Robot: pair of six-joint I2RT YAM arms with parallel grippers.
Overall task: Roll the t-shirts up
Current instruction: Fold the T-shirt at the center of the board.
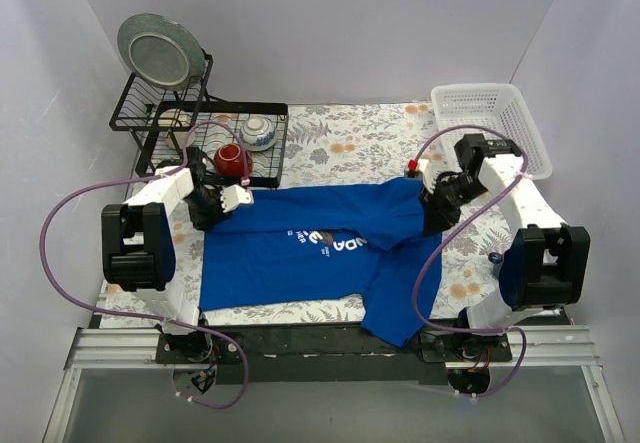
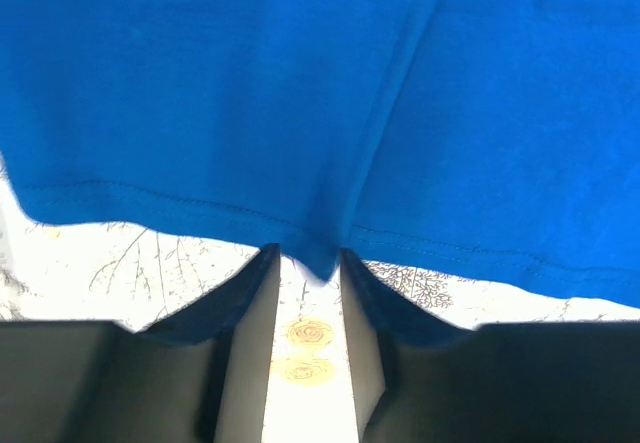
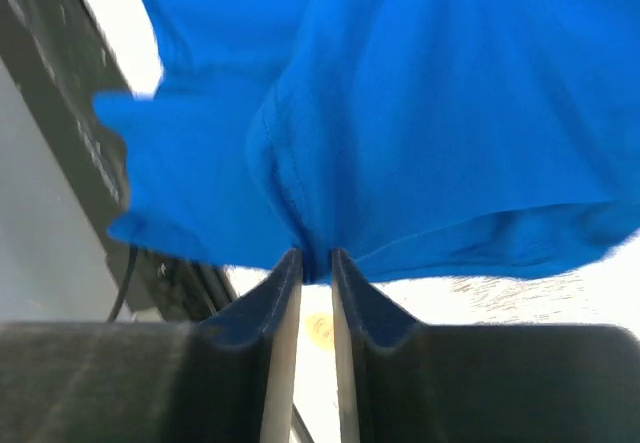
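Blue shirt (image 1: 300, 248) spread on tabletop (image 1: 330, 138).
Left hand (image 2: 308, 259) at its left edge, right hand (image 3: 316, 259) at its right edge, cloth between tips; grip unclear.

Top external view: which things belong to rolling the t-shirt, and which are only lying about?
For the job: blue t-shirt.
Lying about: white basket, wire rack, plate, red cup, white bowl.
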